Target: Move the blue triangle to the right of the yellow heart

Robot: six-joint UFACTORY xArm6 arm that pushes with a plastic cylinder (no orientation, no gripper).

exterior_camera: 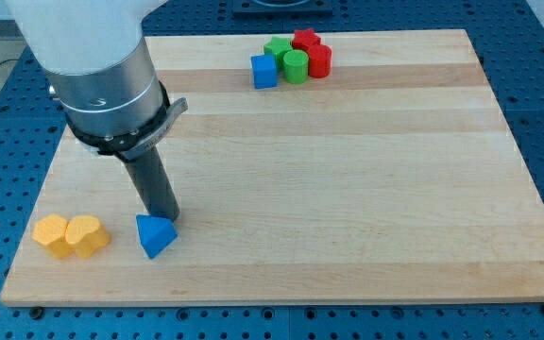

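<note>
Nearest the lower edge of the frame you have the blue triangle [155,235], lying at the lower left of the worktop [348,189]. To its left, near but apart from it, sits the yellow heart [87,235], and touching that on its left is a yellow block [52,235] of roughly hexagonal shape. You will find my tip [167,218] just above and slightly right of the blue triangle, at or very close to its upper edge; contact cannot be confirmed. No gripper is fitted, only the dark rod under the grey arm housing [102,76].

At the upper middle of the frame you have a tight cluster: a blue cube [264,71] on its left, a green cylinder [296,66] beside it, a green block [277,49] behind, a red cylinder [319,60] on the right and a red block [306,40] at the back.
</note>
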